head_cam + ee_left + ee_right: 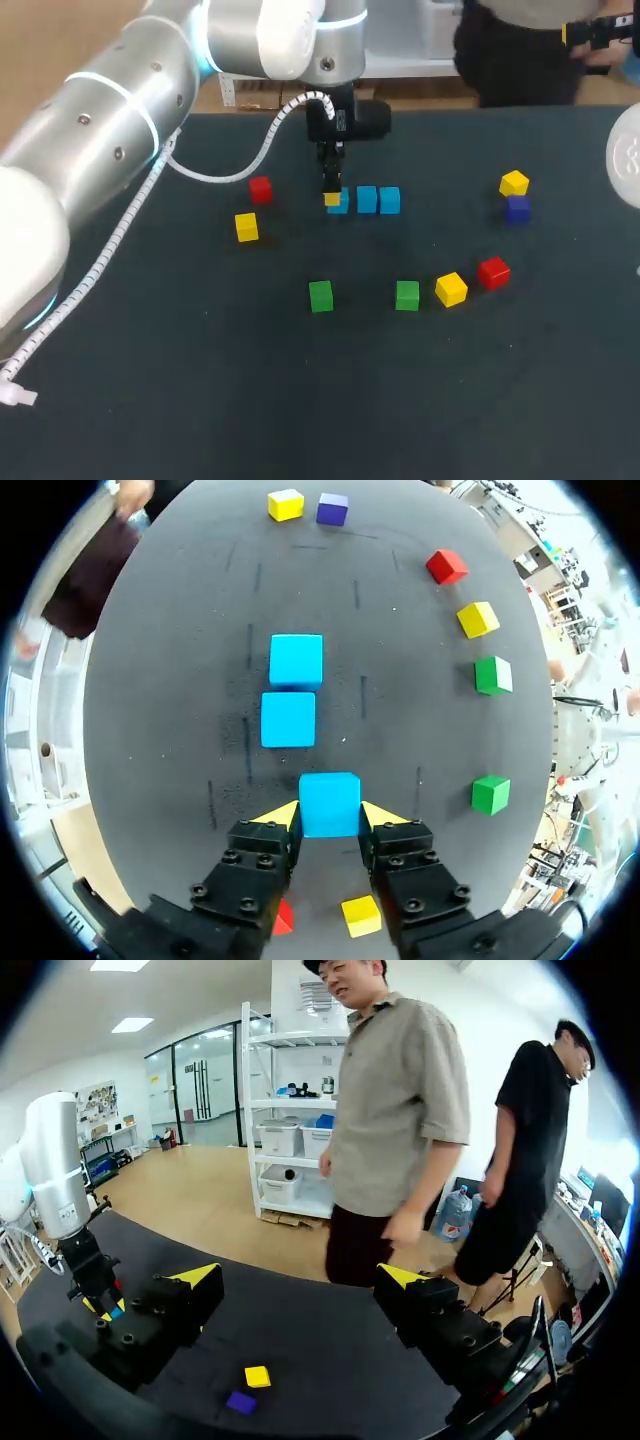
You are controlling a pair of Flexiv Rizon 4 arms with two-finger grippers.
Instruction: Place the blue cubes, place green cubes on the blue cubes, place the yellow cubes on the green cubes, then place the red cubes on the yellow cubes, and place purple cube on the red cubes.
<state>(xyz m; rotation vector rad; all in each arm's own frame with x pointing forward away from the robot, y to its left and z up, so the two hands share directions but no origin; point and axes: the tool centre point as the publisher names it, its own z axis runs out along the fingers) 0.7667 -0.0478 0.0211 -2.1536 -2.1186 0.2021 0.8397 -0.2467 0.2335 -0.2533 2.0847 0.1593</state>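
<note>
Beneath the left gripper [332,197], its clamped blue cube [329,802] shows only partly overhead; right gripper [300,1274] gapes wide.

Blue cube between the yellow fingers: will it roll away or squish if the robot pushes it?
Probably neither. The blue cube has flat faces and rests flat on the table, so it should slide rather than roll. Its edges look straight where the left gripper pinches it, so it seems stiff. Being squat, it likely won't tip.
</note>
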